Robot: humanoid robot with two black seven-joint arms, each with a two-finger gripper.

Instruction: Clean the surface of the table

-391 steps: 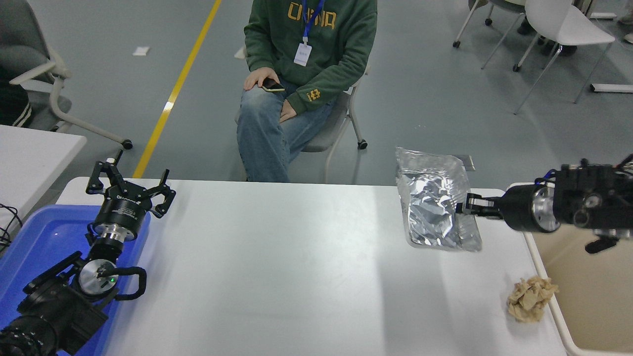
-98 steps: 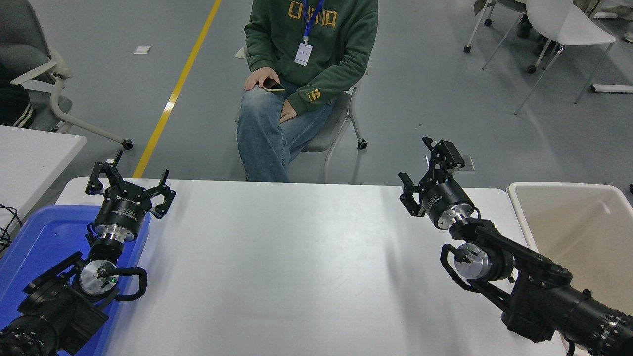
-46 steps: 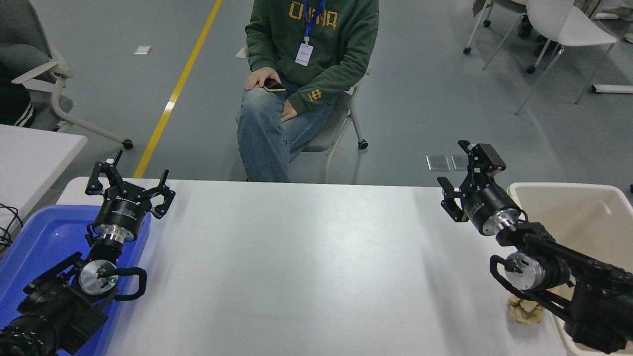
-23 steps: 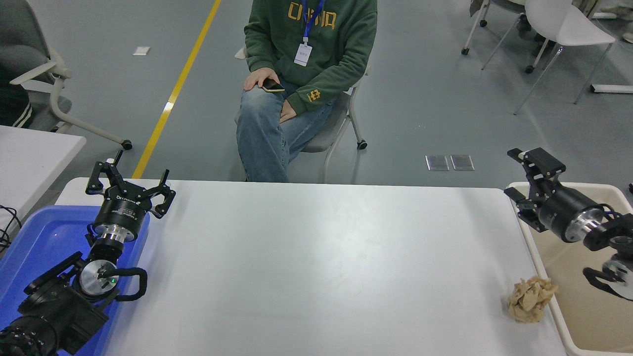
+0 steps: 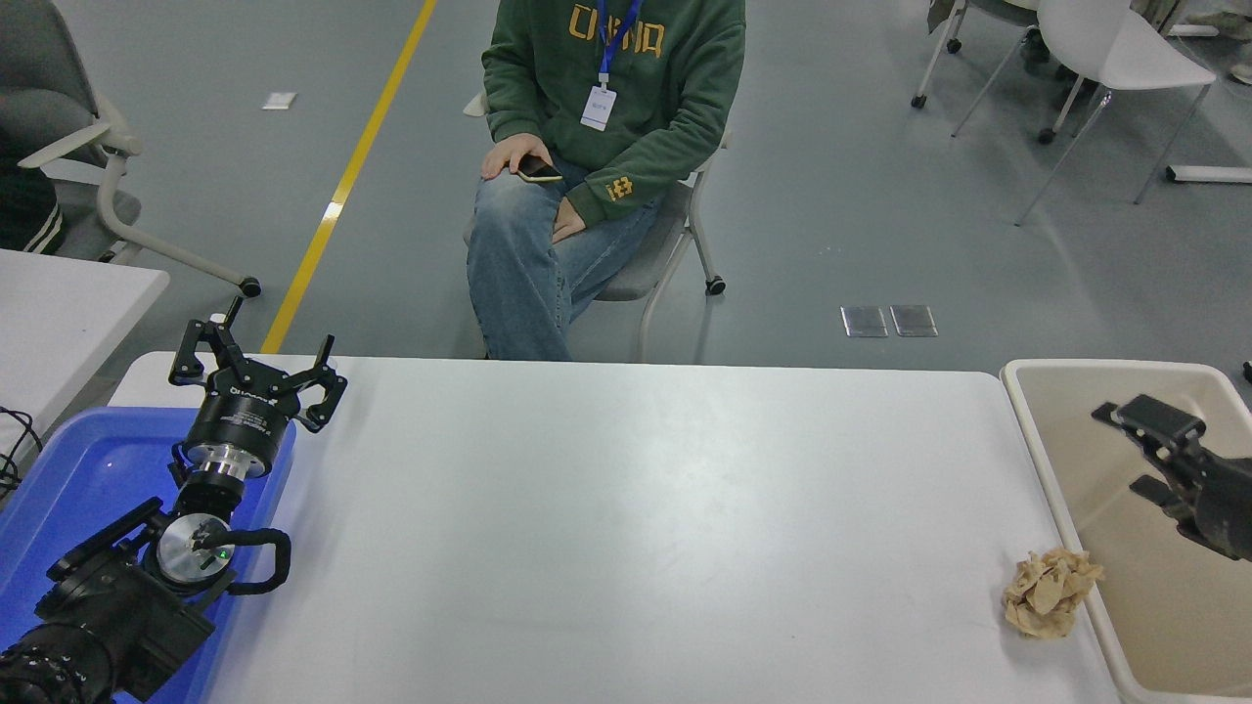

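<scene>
Since the frame half a second earlier, my right hand (image 5: 1159, 460) had swung further right and dropped over the beige rectangular plastic bin (image 5: 1037, 411) beside the tabletop, so that only its fingers and part of the wrist showed at the picture's right edge. From that angle I could tell that its fingers stood apart; nothing but the bin showed between them. The crinkled silver foil bag that it carried several seconds before was gone from view.

My left hand (image 5: 256, 376) sat parked at the lower left, fingers spread and empty, above the blue plastic tray (image 5: 59, 469).

The large matte white tabletop (image 5: 606, 528) lay spread across the middle of the view, bare except for one crumpled tan paper wad (image 5: 1049, 604) near its right edge, just beside the bin wall. A person in a green hooded sweatshirt (image 5: 611, 88) sat beyond the far edge.

I judged the clearing nearly done, with the paper wad the one piece left. Next I would need to bring the right hand back over the tabletop edge, lower it onto the wad with fingers open, pinch lightly since crumpled paper gives, then carry it the short way into the bin.
</scene>
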